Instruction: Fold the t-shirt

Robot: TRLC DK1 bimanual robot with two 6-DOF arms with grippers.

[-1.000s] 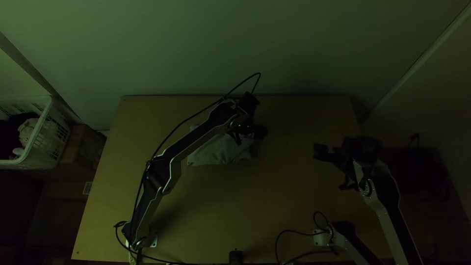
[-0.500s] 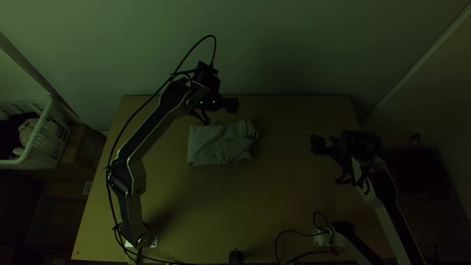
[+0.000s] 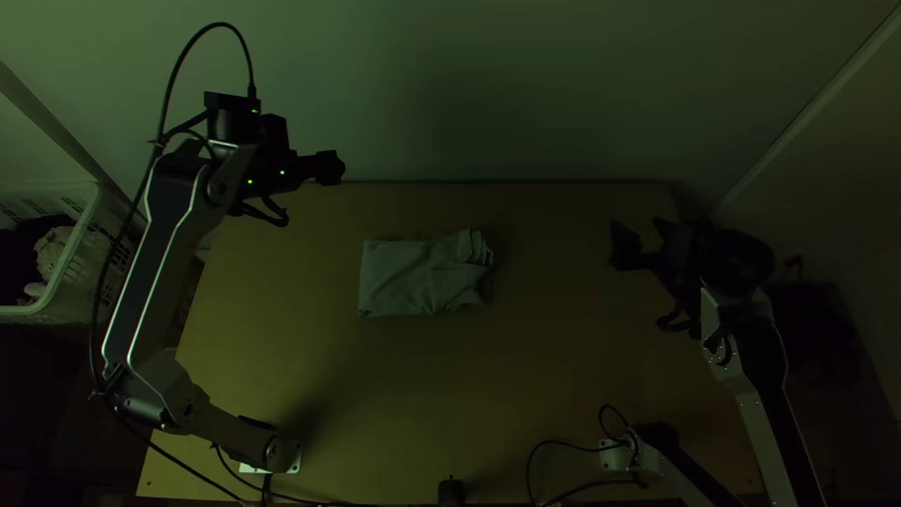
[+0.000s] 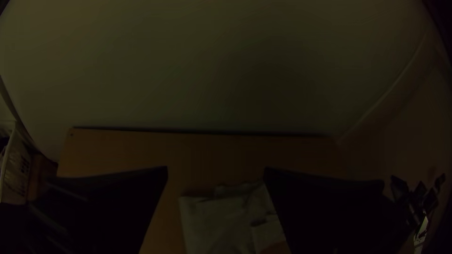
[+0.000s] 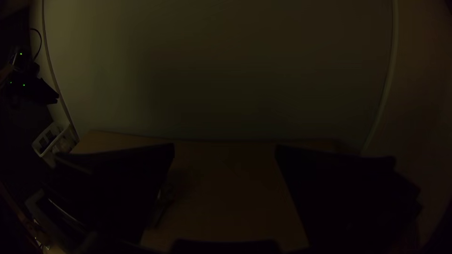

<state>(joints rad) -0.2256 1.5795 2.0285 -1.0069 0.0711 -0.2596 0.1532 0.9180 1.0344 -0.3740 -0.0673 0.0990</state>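
Toward eleven o'clock, left pincer (image 4: 216, 171): by the far edge of the table (image 3: 563, 376), twelve being that far side as seen from above; I had its fingers spread wide, nothing gripped.
T-shirt (image 3: 418, 280): it lay between four and five o'clock from that pincer, well apart from it, flat on the wood, folded down to a small oblong.
Shirt edges: straight and neat at nine o'clock, rumpled at three, where layers bunched unevenly.
Right pincer (image 5: 225, 146): about three o'clock from the shirt, clear of it, also parted wide and empty.
Basket (image 3: 70, 193): past the table's side, about nine o'clock from the shirt.
Step in hand: I judged the main folding done, or nearly so, with both pincers free of the work.
Next move: it called for leaving the bundle alone and parking my arms; failing that, a light tuck at the three o'clock edge, gentle enough not to drag the upper layers open.
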